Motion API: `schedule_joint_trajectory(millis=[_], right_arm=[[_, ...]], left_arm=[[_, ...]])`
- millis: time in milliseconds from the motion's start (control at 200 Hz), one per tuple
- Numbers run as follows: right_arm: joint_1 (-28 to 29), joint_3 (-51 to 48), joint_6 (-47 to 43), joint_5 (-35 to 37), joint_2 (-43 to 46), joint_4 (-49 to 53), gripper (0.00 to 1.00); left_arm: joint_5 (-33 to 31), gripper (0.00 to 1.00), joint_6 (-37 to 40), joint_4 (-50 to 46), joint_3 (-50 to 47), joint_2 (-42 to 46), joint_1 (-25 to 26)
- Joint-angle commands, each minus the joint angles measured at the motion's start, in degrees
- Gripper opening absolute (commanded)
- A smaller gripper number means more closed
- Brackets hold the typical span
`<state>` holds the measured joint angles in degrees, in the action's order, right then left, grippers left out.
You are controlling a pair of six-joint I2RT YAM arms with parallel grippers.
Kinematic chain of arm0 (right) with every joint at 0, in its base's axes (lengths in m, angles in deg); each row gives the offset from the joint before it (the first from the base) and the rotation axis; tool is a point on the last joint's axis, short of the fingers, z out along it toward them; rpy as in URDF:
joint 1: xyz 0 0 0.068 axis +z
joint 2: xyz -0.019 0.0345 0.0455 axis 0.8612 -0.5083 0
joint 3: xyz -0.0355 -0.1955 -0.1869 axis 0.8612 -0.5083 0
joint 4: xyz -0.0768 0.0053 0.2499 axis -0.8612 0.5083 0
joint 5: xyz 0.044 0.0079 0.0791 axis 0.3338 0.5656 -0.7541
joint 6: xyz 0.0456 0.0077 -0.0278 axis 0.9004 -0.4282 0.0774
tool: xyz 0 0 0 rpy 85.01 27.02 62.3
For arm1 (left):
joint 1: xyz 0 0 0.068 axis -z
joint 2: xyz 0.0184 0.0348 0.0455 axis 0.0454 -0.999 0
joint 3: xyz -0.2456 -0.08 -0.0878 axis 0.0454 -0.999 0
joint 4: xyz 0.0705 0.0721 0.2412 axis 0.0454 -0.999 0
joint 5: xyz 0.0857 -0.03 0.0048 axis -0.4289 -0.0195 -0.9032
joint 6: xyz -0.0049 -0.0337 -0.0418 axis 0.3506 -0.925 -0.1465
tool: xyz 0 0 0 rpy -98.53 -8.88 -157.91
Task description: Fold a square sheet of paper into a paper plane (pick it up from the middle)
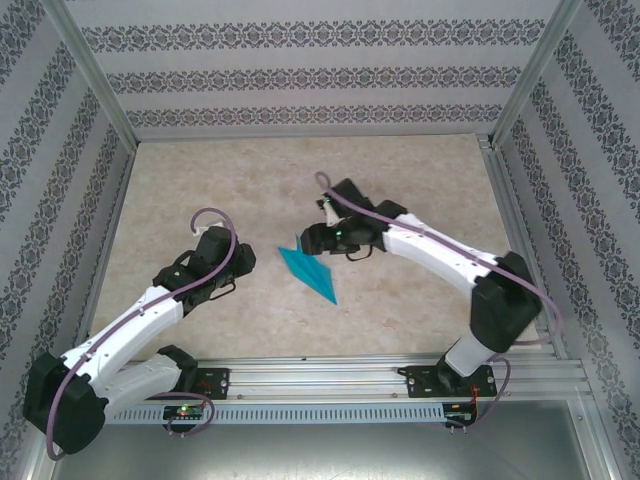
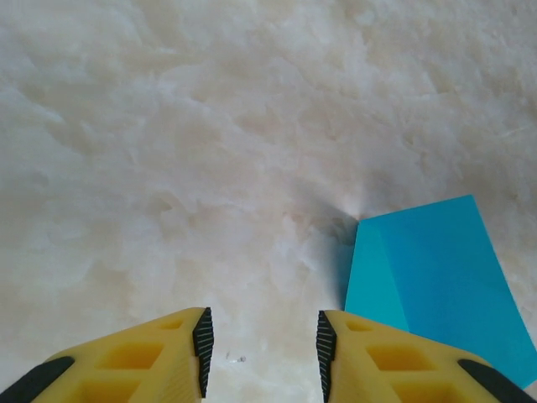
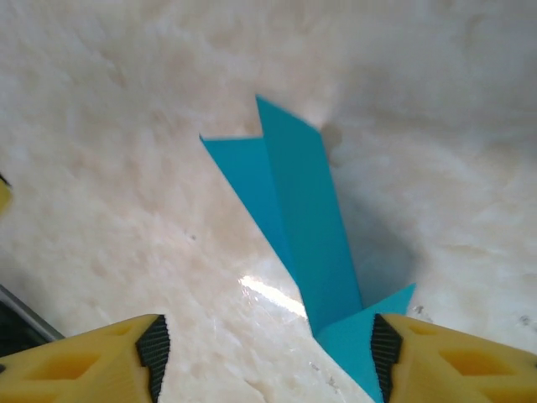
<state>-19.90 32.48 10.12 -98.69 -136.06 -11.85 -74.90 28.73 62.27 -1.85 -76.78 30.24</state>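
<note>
In the middle of the pale marbled counter (image 1: 400, 180) lies the paper plane (image 1: 308, 270), a narrow teal-blue wedge. Its sharp tip points toward the near edge and a little to the right. It is not flat: one long flap stands up along the centre crease.

The right fingers (image 3: 403, 353) hang just beside the wider end of the plane. They are spread wide and nothing is between them. One corner of the paper reaches the inner side of one finger, but I cannot tell if it touches.

The left fingers (image 2: 180, 353) are on the other side of the plane, near it but apart. They stand moderately apart above bare counter and hold nothing.
</note>
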Motion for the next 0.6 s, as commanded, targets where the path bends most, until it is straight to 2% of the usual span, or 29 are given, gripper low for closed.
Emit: schedule_joint_trajectory(millis=[0, 80, 145, 220, 380, 600], right_arm=[[1.47, -4.71, -2.82, -1.81, 1.01, -5.03, 0.76], [2.83, -7.61, -4.86, 5.41, 1.55, -4.5, 0.77], [4.31, -8.22, -5.69, 7.76, 0.72, -3.98, 0.77], [6.04, -8.67, -5.69, 13.7, -0.18, -2.83, 0.8], [8.79, -10.11, -6.28, 13.77, -3.5, -6.11, 0.86], [11.83, -7.16, -6.5, 18.67, -9.88, -5.09, 0.82]], left_arm=[[2.99, 0.43, -1.24, 1.78, -0.76, -1.15, -0.59], [4.28, 0.43, -1.03, 2.11, -0.17, -2.78, -0.64], [4.57, 0.43, -0.95, 2.19, 0.17, -4.07, -0.61], [4.88, 0.43, -0.76, 1.83, 0.69, -4.99, -0.59], [4.89, 0.43, -0.87, 2.13, 0.53, -5.3, -0.65], [4.62, 0.43, -0.76, 1.72, 0.66, -5.17, -0.65]])
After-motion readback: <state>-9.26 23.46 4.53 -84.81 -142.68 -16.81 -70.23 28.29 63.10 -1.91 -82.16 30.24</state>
